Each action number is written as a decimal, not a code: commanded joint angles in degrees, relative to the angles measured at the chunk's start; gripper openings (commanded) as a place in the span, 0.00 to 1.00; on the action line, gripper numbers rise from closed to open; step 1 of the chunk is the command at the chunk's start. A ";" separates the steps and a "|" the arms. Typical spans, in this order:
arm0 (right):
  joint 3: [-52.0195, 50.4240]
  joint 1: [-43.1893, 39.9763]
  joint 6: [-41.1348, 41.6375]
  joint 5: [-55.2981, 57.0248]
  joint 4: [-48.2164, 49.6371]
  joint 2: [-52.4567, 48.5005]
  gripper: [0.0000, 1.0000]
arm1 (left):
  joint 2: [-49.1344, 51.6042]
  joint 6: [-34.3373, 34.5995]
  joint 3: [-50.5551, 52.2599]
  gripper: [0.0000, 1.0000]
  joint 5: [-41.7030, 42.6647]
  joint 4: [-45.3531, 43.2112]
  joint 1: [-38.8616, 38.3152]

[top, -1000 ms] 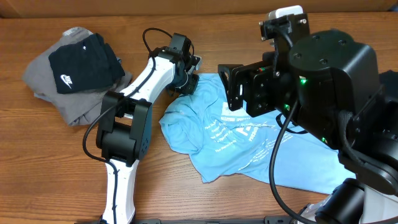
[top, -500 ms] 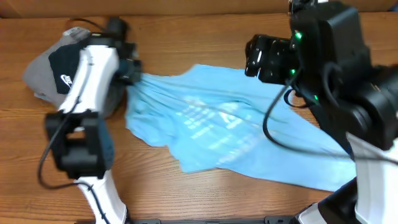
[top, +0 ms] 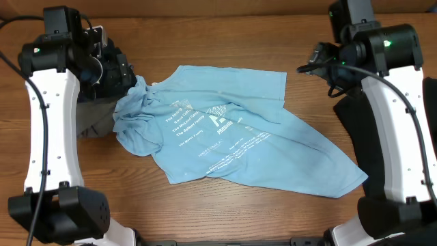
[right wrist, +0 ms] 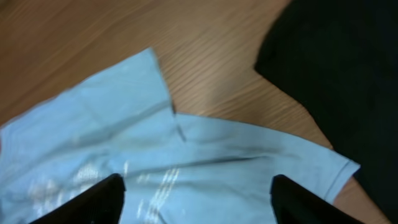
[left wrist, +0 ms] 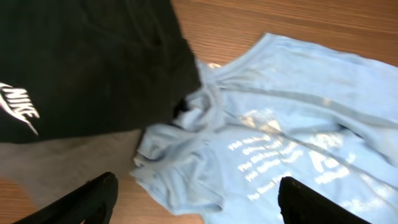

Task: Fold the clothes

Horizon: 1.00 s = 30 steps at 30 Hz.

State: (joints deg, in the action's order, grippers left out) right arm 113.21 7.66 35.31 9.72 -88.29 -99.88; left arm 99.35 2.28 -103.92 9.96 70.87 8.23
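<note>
Light blue T-shirt [top: 225,130] spread mid-frame on table [top: 225,41], left end bunched, left gripper [left wrist: 198,204] spread over it, right gripper [right wrist: 199,200] spread too, seemingly empty, black Nike piece [left wrist: 81,68] upper left

Light blue T-shirt [top: 232,130] — spread, rumpled, mid-table

- Your overhead view looked straight down on the whole table [top: 123,184];
- your left wrist view hung close above the blue T-shirt [left wrist: 298,124] and the Nike piece [left wrist: 93,62];
- your right wrist view faced down, close, on that shirt's sleeve and the black garment [right wrist: 336,68]; all three shared the shirt.
</note>
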 commanded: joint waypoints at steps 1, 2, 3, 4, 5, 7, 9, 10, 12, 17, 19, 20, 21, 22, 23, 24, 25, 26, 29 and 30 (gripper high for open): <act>-6.10 -4.24 0.28 -0.81 2.99 -1.57 0.78 | -2.49 -2.99 -1.22 0.82 4.76 1.44 -0.44; -7.91 -5.57 0.28 -0.83 4.35 -2.12 0.78 | -2.86 -3.58 -1.22 0.81 5.68 2.19 -0.44; -10.03 -7.13 0.28 -0.81 6.12 -2.84 0.78 | -3.39 -4.13 -1.22 0.81 6.67 3.08 -0.44; -11.96 -8.39 0.28 -0.81 7.87 -3.32 0.78 | -3.76 -4.31 -1.22 0.80 7.13 3.91 -0.44; -14.01 -9.57 0.26 -0.83 9.94 -3.87 0.77 | -4.20 -4.94 -1.22 0.80 7.76 4.70 -0.44; -18.53 -11.82 -0.28 -0.98 14.69 -4.76 0.75 | -4.98 -5.81 -1.22 0.79 8.26 6.32 -0.44; -22.80 -13.62 -3.19 -2.64 20.06 -5.66 0.69 | -5.86 -6.25 -1.22 0.79 8.66 7.80 -0.44; -24.63 -14.32 -4.48 -3.78 22.49 -5.95 0.65 | -6.27 -6.71 -1.22 0.79 9.16 8.37 -0.44; -28.22 -15.50 -6.40 -5.95 26.99 -6.64 0.45 | -7.08 -7.04 -1.22 0.79 9.73 9.16 -0.44; -36.94 -18.21 -6.56 -12.79 38.18 -7.58 0.09 | -8.55 -7.04 -1.22 0.79 10.03 9.94 -0.44; -39.98 -19.04 -4.76 -12.76 41.53 -7.74 0.06 | -8.72 -7.02 -1.22 0.79 10.05 9.97 -0.44; -41.75 -19.56 -3.76 -12.83 43.34 -7.74 0.06 | -8.74 -7.02 -1.22 0.80 10.05 10.05 -0.44; -43.15 -20.09 -3.50 -12.81 44.74 -7.74 0.05 | -8.74 -7.02 -1.22 0.80 10.05 10.19 -0.42; -44.57 -20.68 -3.48 -12.79 46.25 -7.74 0.05 | -8.74 -7.02 -1.22 0.80 10.05 10.36 -0.42; -46.01 -21.51 -2.95 -12.39 47.67 -7.74 0.04 | -8.72 -7.02 -1.22 0.80 10.05 10.47 -0.44; -47.10 -22.29 -1.86 -11.65 48.59 -7.74 0.04 | -8.74 -7.02 -1.22 0.80 10.05 10.58 -0.44; -48.33 -23.34 -0.94 -10.78 49.77 -7.74 0.04 | -8.74 -7.02 -1.22 0.80 10.05 10.67 -0.44; -49.22 -24.41 -0.72 -10.23 50.64 -7.74 0.04 | -8.72 -7.02 -1.22 0.80 10.05 10.78 -0.44; -51.30 -28.13 -0.50 -9.46 53.18 -7.85 0.04 | -8.72 -7.04 -1.22 0.80 10.05 10.84 -0.44; -51.89 -29.77 -0.50 -8.94 54.05 -7.87 0.04 | -8.72 -7.02 -1.22 0.80 10.05 10.84 -0.44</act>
State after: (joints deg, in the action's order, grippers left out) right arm 63.24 -18.57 33.43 -1.65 -35.42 -107.31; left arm 91.64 -3.44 -103.96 18.92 81.56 8.23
